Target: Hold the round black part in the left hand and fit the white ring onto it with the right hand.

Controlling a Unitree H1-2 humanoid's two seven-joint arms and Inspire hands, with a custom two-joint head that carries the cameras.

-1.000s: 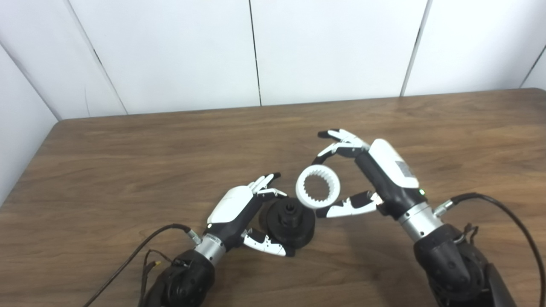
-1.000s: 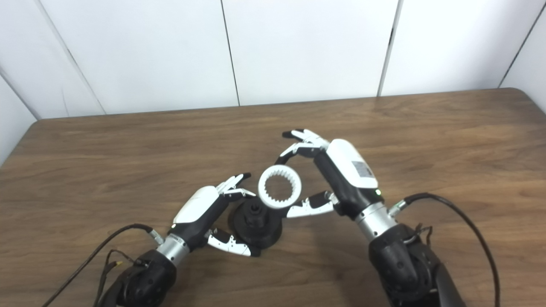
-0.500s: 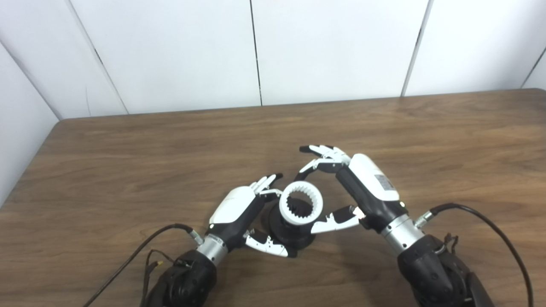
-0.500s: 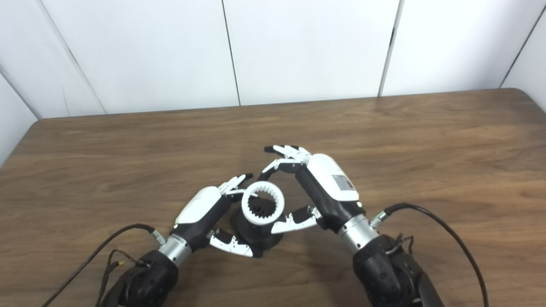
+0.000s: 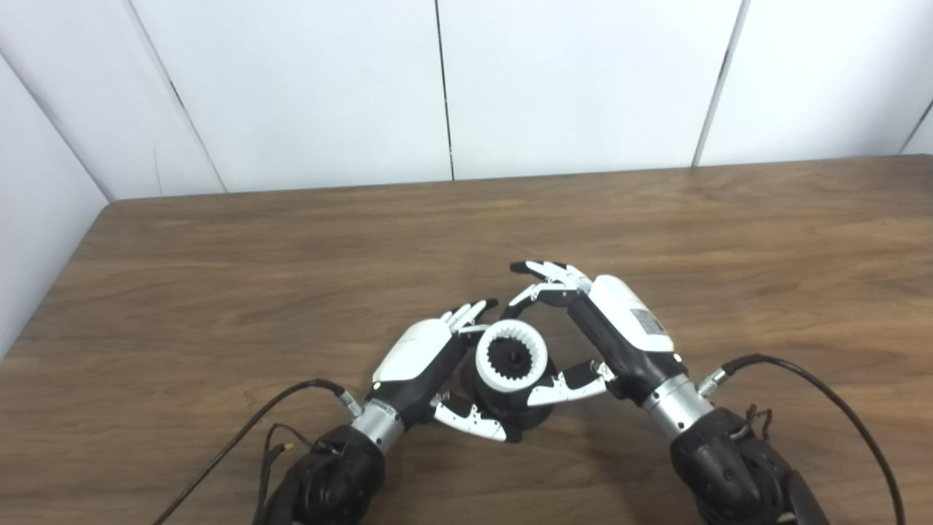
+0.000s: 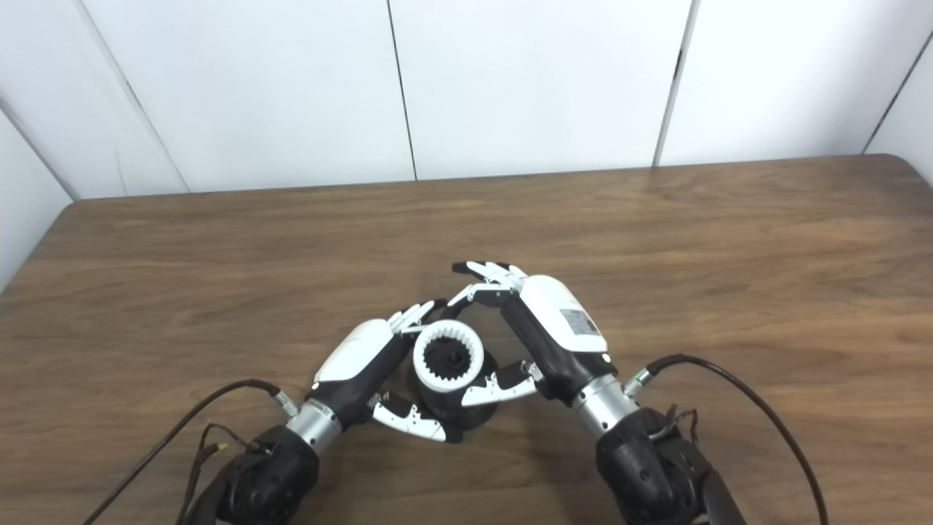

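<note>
The left hand (image 5: 423,357) grips the round black part (image 5: 510,412), which stands on the wooden worktop (image 5: 219,292), with its fingers (image 5: 466,317) at the far side and its thumb at the near side. The right hand (image 5: 619,332) holds the white ring (image 5: 512,359) between curled fingers and thumb. The ring sits on top of the black part, with the toothed black hub visible inside it.
</note>
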